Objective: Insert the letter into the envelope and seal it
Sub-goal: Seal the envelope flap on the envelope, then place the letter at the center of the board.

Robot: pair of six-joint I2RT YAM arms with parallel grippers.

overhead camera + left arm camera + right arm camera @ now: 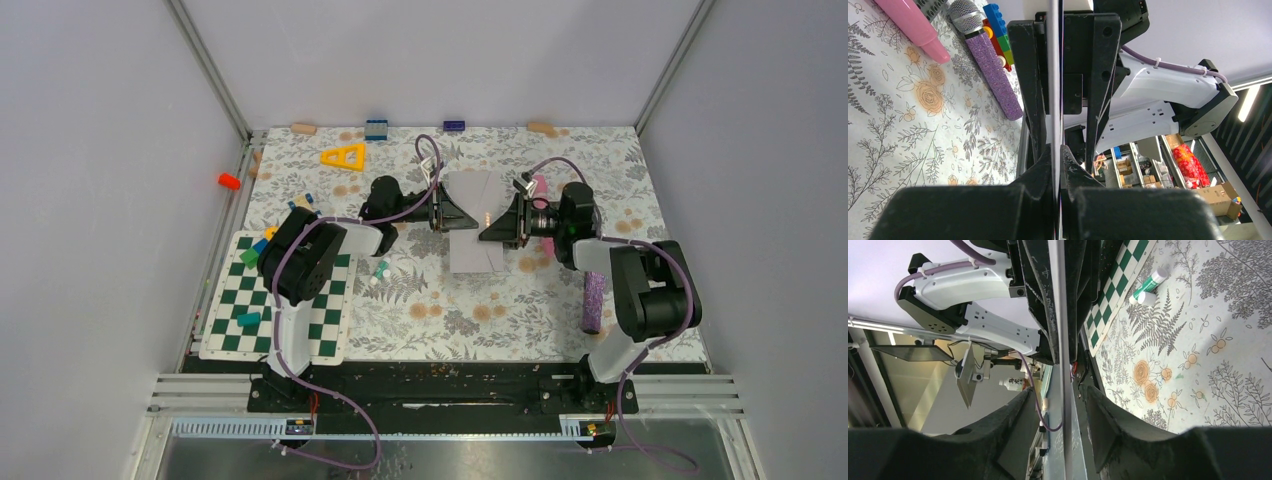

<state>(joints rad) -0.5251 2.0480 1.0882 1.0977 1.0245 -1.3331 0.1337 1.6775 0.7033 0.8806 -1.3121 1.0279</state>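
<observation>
— Left hand point(1058, 152)?
— Pinched shut on one edge of the envelope point(470, 192); only a thin grey line from the wrist.
— Right hand point(1058, 390)?
— Half spread, straddling the opposite edge, with a gap either side of the paper.
— And where over the table point(560, 290)?
— Held level above the flowered cloth, midway between both arms, grey face up to the top camera.
— Letter point(483, 218)?
— Perhaps that small tan glint at mid-sheet; too small to swear to.
</observation>
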